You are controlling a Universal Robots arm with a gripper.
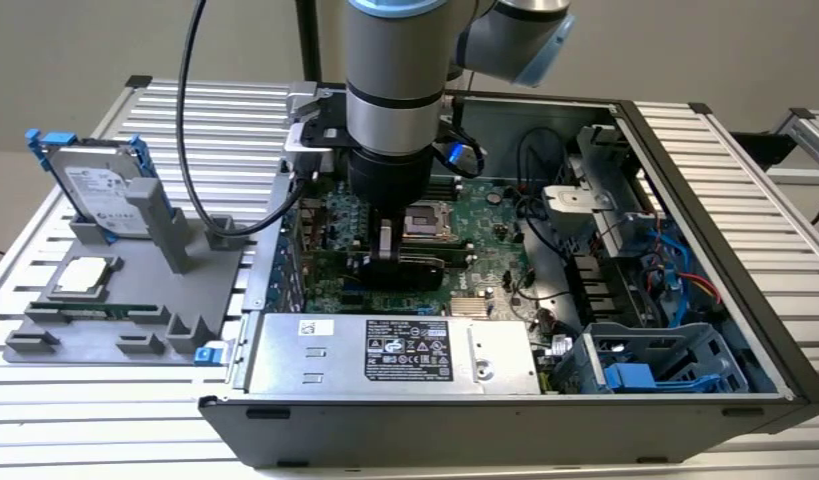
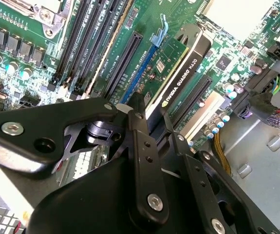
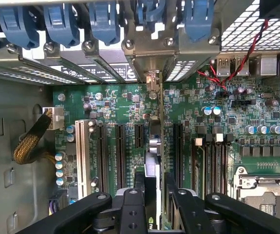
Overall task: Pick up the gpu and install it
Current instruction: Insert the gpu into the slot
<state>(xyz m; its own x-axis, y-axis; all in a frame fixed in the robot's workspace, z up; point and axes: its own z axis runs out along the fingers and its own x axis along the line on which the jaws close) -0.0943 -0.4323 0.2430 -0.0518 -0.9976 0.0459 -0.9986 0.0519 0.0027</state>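
Starting at the exterior view's left, a grey holder tray (image 1: 129,290) lies on the slatted desk (image 1: 729,150), with a silver hard drive (image 1: 100,185) in blue rails standing upright in it and a thin green RAM stick (image 1: 96,310) lying along its near side. To the right of the tray sits the open computer case (image 1: 516,400), and my arm (image 1: 396,90) comes straight down into it from above, wrist vertical over the green motherboard (image 1: 496,215). My fingers (image 1: 386,243) are narrowed onto the gpu (image 1: 402,268), pinching its upper edge from both sides. In the second wrist view the gpu (image 2: 181,73) stands on edge between my fingers (image 2: 144,146), black shroud on one face and green board on the other, over the long expansion slots (image 2: 125,61). In the first wrist view its thin edge (image 3: 153,146) lines up with the slot rows and points at the silver bracket openings (image 3: 152,73) in the case's rear wall. Whether it is seated in a slot I cannot tell.
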